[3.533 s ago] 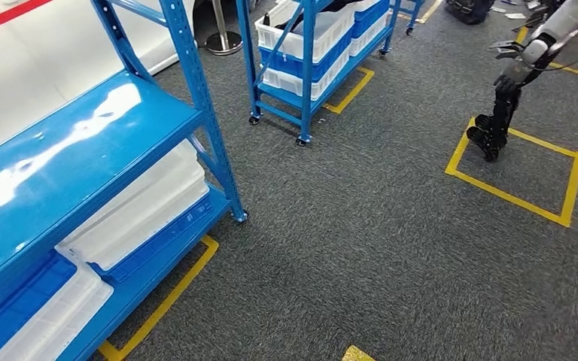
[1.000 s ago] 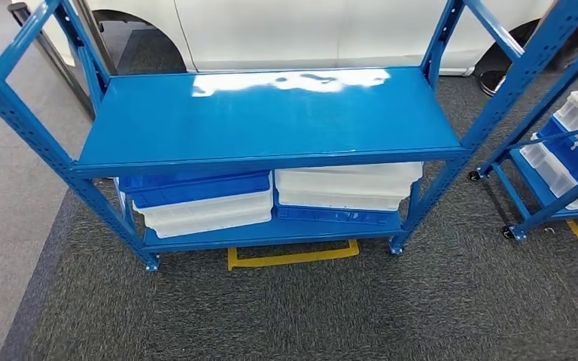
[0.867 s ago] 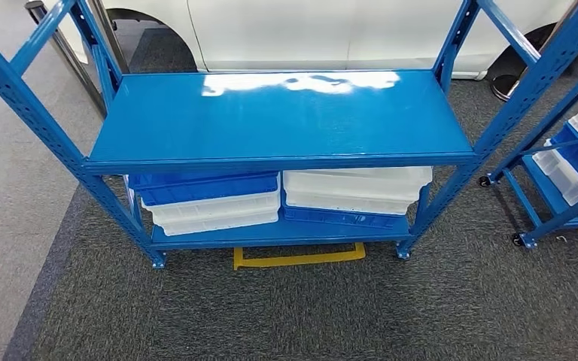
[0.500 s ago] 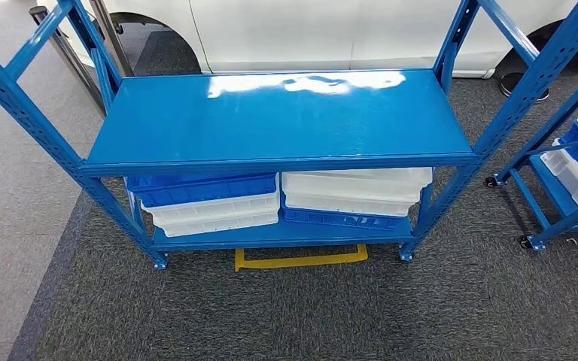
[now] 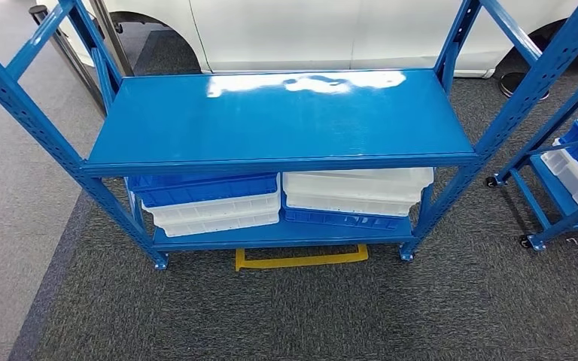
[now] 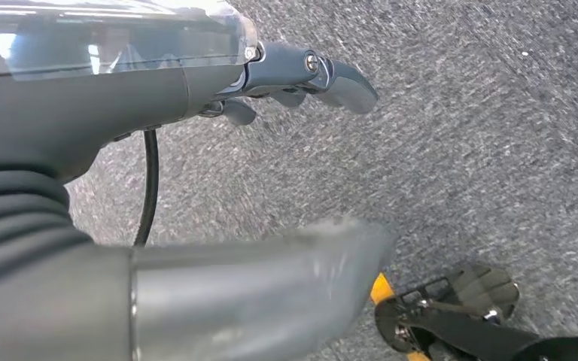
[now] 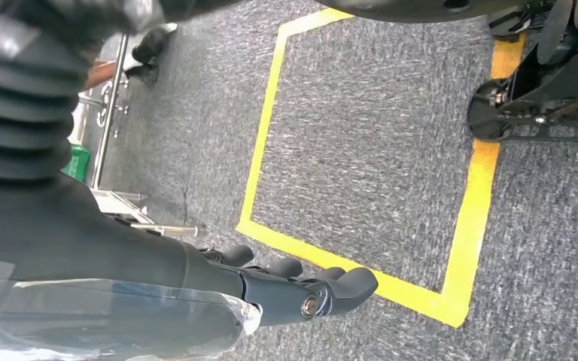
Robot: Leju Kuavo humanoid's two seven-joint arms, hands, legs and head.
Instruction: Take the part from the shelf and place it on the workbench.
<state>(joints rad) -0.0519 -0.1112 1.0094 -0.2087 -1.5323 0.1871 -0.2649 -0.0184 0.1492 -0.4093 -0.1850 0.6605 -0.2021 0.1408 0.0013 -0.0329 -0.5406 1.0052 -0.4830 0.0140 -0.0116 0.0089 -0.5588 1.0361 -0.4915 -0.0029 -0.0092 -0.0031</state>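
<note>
A blue steel shelf rack (image 5: 271, 113) stands straight ahead in the head view, its glossy middle board bare. On the lower board lie a blue bin stacked on white ones (image 5: 203, 199) at the left, and white bins on a blue one (image 5: 357, 192) at the right; their contents are hidden. My left hand (image 6: 120, 98) hangs over grey carpet, fingers (image 6: 331, 75) straight and thumb (image 6: 271, 286) apart, holding nothing. My right hand (image 7: 196, 286) also hangs over the carpet, with its fingers (image 7: 331, 289) stretched out and nothing in it.
A second blue rack on wheels (image 5: 564, 188) with white bins stands at the right. A white car (image 5: 308, 30) is parked behind the shelf. Yellow tape (image 5: 301, 259) marks the floor under the rack, and a yellow square (image 7: 436, 301) lies beneath my right hand. Lighter floor runs along the left.
The camera has swung round from an oblique look along the racks to facing this rack head-on. Over the last half second the picture barely shifts.
</note>
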